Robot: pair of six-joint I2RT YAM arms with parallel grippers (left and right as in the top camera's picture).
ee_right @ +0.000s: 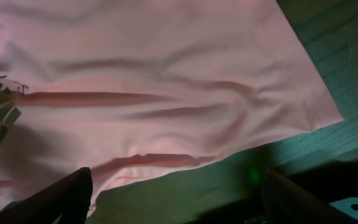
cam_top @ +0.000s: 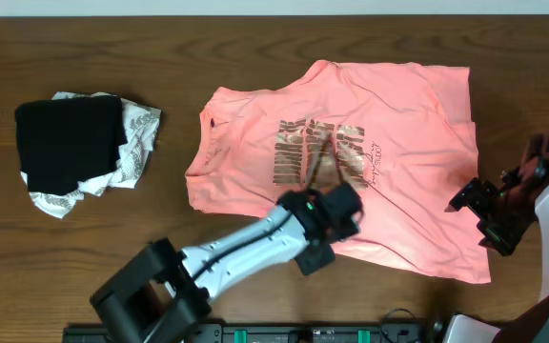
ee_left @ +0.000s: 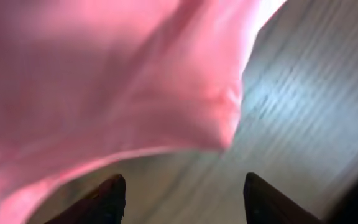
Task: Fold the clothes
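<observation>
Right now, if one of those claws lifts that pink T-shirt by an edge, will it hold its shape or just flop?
Probably flop: the T-shirt lies flat with soft creases, so it would likely drape and bunch. It looks thin, likely light. Pushed across the wooden table, it may wrinkle rather than slide whole.

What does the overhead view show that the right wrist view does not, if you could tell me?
Only the overhead view shows the black folded garment lying on the white patterned cloth, apart from the shirt, and the left gripper over the shirt. Only the right wrist view shows the hem stitching and the creases near it close up. Both show the salmon-pink T-shirt, part of its gold lettering, the wooden table and the open right gripper.
</observation>
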